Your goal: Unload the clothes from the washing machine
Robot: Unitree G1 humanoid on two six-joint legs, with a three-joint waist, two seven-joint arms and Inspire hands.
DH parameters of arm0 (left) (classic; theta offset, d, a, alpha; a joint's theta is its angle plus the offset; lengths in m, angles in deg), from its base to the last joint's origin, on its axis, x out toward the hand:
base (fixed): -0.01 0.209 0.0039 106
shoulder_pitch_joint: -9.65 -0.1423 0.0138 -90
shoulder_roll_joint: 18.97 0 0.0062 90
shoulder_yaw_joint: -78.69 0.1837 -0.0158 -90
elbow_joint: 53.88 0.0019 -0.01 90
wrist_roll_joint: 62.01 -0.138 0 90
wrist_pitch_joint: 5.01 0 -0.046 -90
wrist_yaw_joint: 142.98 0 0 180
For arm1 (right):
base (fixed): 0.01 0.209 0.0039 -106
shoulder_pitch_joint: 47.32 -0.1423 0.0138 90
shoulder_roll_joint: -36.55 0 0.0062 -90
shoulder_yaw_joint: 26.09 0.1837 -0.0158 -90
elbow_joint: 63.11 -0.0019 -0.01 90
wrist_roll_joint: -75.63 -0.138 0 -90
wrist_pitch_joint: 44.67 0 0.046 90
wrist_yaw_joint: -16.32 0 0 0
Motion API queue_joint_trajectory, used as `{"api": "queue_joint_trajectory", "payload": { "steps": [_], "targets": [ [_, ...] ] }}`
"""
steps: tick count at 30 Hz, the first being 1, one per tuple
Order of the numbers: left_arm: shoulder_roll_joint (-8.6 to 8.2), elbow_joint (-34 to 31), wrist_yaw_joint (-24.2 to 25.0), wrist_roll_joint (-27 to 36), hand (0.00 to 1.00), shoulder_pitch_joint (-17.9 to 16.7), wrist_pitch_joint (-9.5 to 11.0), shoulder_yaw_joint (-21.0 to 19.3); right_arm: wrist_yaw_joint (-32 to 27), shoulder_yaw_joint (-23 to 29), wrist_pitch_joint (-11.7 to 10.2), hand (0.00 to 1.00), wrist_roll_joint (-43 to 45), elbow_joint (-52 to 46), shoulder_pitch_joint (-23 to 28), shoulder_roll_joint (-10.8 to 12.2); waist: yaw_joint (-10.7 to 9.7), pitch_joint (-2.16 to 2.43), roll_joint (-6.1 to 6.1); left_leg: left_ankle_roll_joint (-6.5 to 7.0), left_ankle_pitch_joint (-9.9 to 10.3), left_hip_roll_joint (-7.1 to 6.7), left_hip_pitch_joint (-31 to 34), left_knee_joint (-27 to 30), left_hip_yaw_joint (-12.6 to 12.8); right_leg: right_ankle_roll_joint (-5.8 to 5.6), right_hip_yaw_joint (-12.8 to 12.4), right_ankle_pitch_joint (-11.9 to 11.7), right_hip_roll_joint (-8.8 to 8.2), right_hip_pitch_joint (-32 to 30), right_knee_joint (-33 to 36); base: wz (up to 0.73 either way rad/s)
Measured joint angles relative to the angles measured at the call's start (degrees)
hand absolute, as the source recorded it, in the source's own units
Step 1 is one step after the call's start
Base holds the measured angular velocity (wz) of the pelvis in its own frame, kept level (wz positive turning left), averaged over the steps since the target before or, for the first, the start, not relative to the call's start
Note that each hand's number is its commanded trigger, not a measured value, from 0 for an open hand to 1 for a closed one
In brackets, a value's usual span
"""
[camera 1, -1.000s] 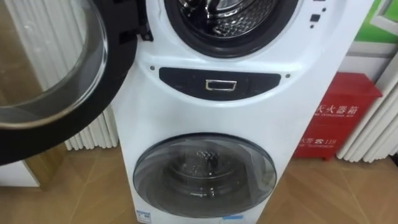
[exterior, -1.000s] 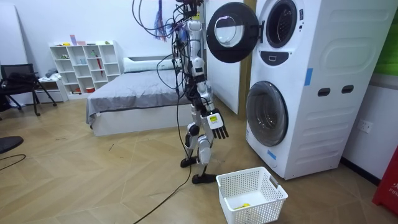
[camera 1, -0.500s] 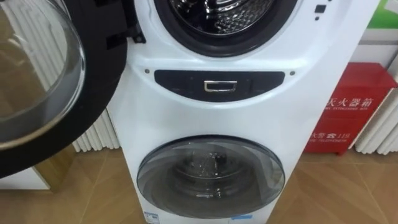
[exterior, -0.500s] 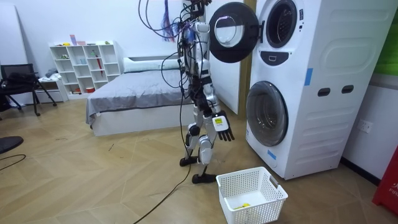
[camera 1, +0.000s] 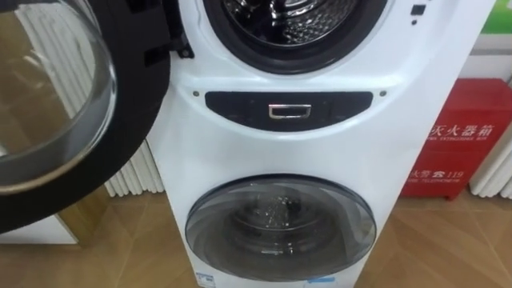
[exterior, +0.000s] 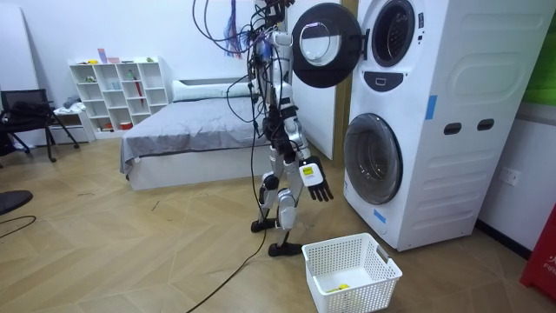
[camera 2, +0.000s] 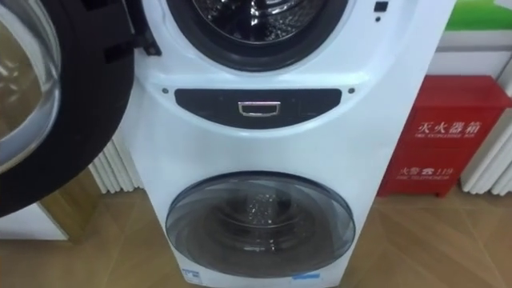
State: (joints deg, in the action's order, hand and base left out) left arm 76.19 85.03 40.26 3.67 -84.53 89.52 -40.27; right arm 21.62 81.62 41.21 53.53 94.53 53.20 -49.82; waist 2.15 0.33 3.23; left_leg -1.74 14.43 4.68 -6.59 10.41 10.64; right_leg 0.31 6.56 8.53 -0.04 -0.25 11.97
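Nearest in room view: white basket [exterior: 346,252] on floor [exterior: 130,252], just beside feet and just in front of washer [exterior: 434,130]; small yellow item [exterior: 337,285] at its bottom, kind unclear

Upright on both feet, facing washer front. Right hand [exterior: 314,182] low at hip height, forward of body, fingers loosely spread, holding nothing

Eye views, bottom up:
- lower door [camera 1: 280,224] shut, grey glass, dim drum behind
- dark panel [camera 1: 288,110] above it, small display at centre
- upper door [camera 1: 56,104] swung wide to the left, black ring round clear glass
- upper drum [camera 1: 280,16] open, cut by top edge

Clothes: cannot tell where; visible part of upper drum is bare steel

Behind washer: red box [camera 1: 460,136] on right, ribbed white panel [camera 1: 136,172] on left

Far in room view: bed [exterior: 182,139], then shelf [exterior: 117,91] against wall
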Motion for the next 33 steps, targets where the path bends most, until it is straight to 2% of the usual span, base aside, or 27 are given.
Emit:
{"api": "queue_joint_trajectory", "payload": {
  "steps": [1, 3, 6, 10, 15, 18, 20, 23, 27, 29, 33],
  "targets": [
    [0.25, -1.94, 0.16, 0.01, 0.0, -0.1, -0.36, -0.68, 0.22, 0.16, 0.19, 0.0, 0.02, -1.49, 1.06, 0.0, 0.16, 0.05, 0.18, 0.0, 0.0, 0.0, 0.02, 0.0, 0.01, -0.01, 0.01, 0.01, -0.01, -0.06, 0.02, -0.05],
    [1.88, -4.47, 0.37, 0.0, 0.0, -0.15, -1.01, -1.08, 0.75, 1.06, 0.44, 0.0, 0.04, -1.86, 1.35, -0.2, 0.8, 0.1, 0.21, -0.01, -0.01, 0.08, -0.08, 0.01, 0.0, 0.0, 0.02, 0.01, 0.08, -0.23, 0.25, -0.08],
    [6.76, -5.93, 1.2, -0.51, 0.0, 2.18, -1.88, -1.31, 0.99, 1.77, 0.48, 0.0, 0.32, -2.44, 2.21, -1.12, 1.39, -0.02, 0.02, -0.01, -0.01, 0.12, -0.72, 0.0, -0.02, 0.0, 0.04, 0.0, 0.11, 0.45, 0.23, 0.0],
    [9.3, -9.52, 1.4, -1.28, 0.0, 2.65, -2.08, -2.73, 1.26, 2.16, 0.65, 0.0, 0.42, -3.79, 3.14, -1.3, 1.61, -0.14, -0.05, -0.01, 0.0, 0.02, -1.3, -0.17, 0.16, 0.0, -0.19, 0.0, 0.11, 1.29, -0.18, 0.0],
    [12.2, -10.93, 1.94, -1.03, 0.0, 3.63, -3.19, -3.48, 2.69, 2.41, 2.35, 0.0, -0.06, -4.74, 5.39, -2.13, 2.79, -0.1, 0.15, 0.01, 0.03, -0.02, -1.21, -0.51, -0.05, -0.08, -0.07, -0.08, 0.13, 1.3, -0.31, 0.02],
    [15.11, -11.18, 1.89, -0.71, 0.0, 4.2, -4.22, -6.25, 3.62, 6.48, 2.88, 0.0, 0.03, -5.36, 6.83, -2.57, 3.26, -0.05, 0.6, 0.0, 0.03, 0.02, -1.1, -0.52, -0.04, -0.06, -0.17, -0.09, 0.21, 1.14, -0.28, 0.0],
    [17.48, -11.18, 1.1, 0.04, 0.0, 6.06, -4.3, -6.98, 3.62, 6.81, 2.9, 0.0, 0.07, -5.41, 7.66, -4.13, 4.07, -0.05, 1.08, 0.0, 0.03, 0.01, -1.19, -0.59, 0.12, -0.06, -0.31, -0.09, 0.22, 1.1, -0.27, 0.0],
    [20.36, -11.21, 0.57, -0.2, 0.0, 8.16, -4.31, -6.84, 3.75, 6.79, 2.95, 0.0, 0.86, -5.4, 7.42, -5.29, 4.39, -0.13, 1.4, 0.0, 0.03, 0.02, -1.07, -0.6, 0.07, -0.06, -0.27, -0.09, 0.22, 1.05, -0.29, 0.0],
    [21.36, -14.47, -0.58, -1.19, 0.0, 11.27, -4.4, -7.01, 4.59, 6.84, 2.97, 0.0, 4.17, -5.42, 7.69, -5.41, 5.63, 0.04, 1.08, 0.0, 0.03, 0.0, -0.9, -0.59, -0.02, -0.06, -0.21, -0.09, 0.16, 1.01, -0.31, 0.0],
    [21.91, -17.53, -0.59, -1.24, 0.0, 13.87, -4.39, -6.92, 5.52, 6.79, 3.02, 0.0, 5.54, -5.44, 7.61, -5.34, 5.98, 0.25, 0.46, 0.01, 0.03, -0.05, -0.89, -0.59, -0.03, -0.08, -0.14, -0.1, 0.08, 1.04, -0.33, 0.0],
    [23.67, -23.17, -0.43, -1.17, 0.0, 15.58, -4.29, -7.0, 6.74, 6.72, 3.13, 0.0, 6.83, -6.16, 7.59, -5.24, 5.34, 0.17, 0.32, 0.01, 0.03, -0.05, -0.96, -0.47, -0.26, -0.11, -0.04, -0.11, 0.08, 1.27, -0.56, 0.0]
  ]
}}
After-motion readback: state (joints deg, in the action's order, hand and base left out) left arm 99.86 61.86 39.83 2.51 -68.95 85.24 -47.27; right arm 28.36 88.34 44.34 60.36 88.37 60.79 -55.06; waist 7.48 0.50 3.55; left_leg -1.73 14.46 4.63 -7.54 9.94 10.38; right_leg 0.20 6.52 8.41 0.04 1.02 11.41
